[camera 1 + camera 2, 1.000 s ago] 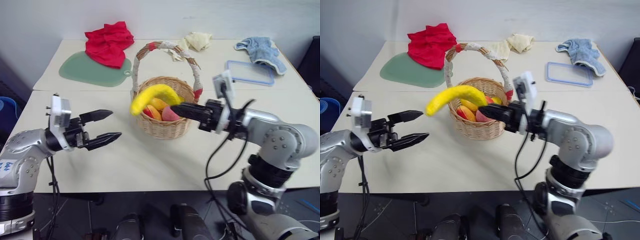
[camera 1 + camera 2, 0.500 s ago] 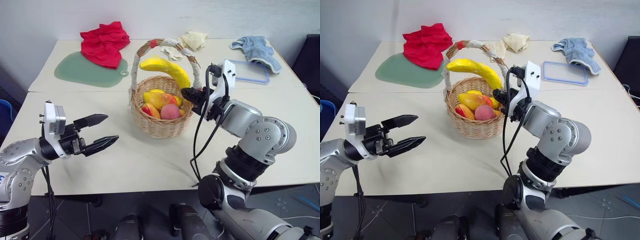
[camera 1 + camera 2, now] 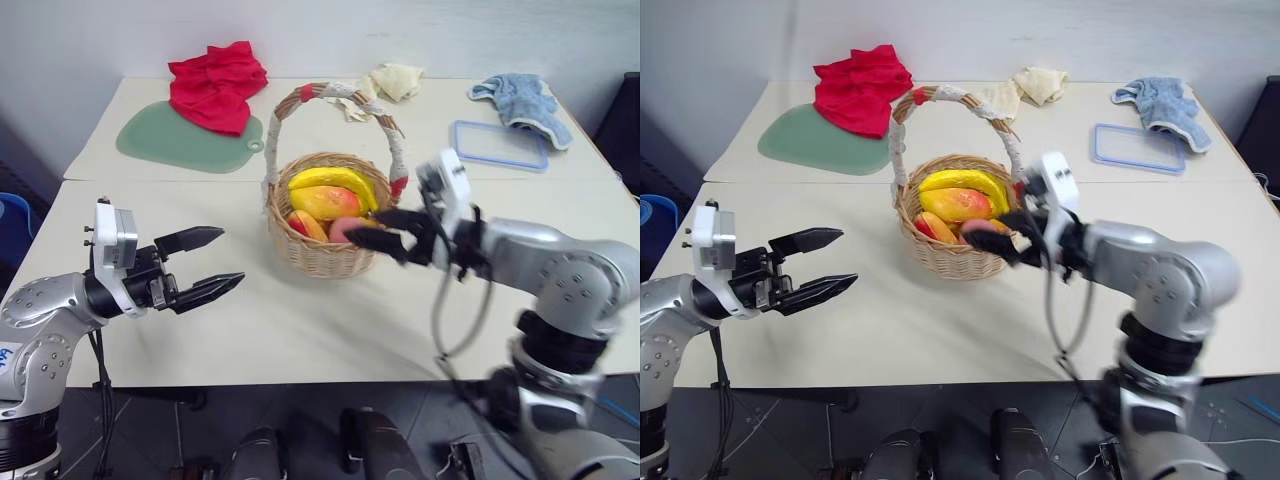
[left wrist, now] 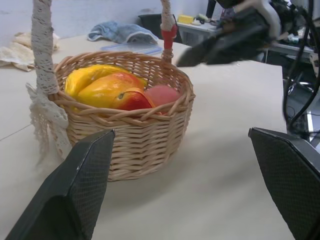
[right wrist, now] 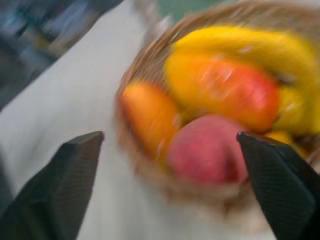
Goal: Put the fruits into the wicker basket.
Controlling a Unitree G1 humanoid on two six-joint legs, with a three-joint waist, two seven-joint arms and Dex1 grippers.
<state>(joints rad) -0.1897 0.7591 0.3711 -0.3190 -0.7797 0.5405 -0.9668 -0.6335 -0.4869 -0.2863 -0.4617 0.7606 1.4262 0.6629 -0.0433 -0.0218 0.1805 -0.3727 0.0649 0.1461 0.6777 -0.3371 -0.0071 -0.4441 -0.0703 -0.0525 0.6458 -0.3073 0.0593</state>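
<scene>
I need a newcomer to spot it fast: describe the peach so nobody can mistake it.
Find the wicker basket with the tall cloth-wrapped handle, in the middle of the pale table. Inside, at the near rim, sits the peach. It is round and pink-red, unlike the long yellow banana and the yellow-red mango behind it.

The scene was lit evenly and softly from above, with no strong glare on the pale table [image 3: 300,330]. Shadows were weak: a faint one lay on the table beside the wicker basket [image 3: 330,245]. The back wall looked slightly bluish and darker toward the left edge. In the head views the right gripper [image 3: 385,232] and its arm were smeared by motion blur, while the left gripper [image 3: 205,262] was sharp. The right wrist view was strongly blurred, so the fruits [image 5: 220,100] were only soft patches of colour. The left wrist view was clear in the middle, and its near fingers [image 4: 75,190] were sharp too.
</scene>
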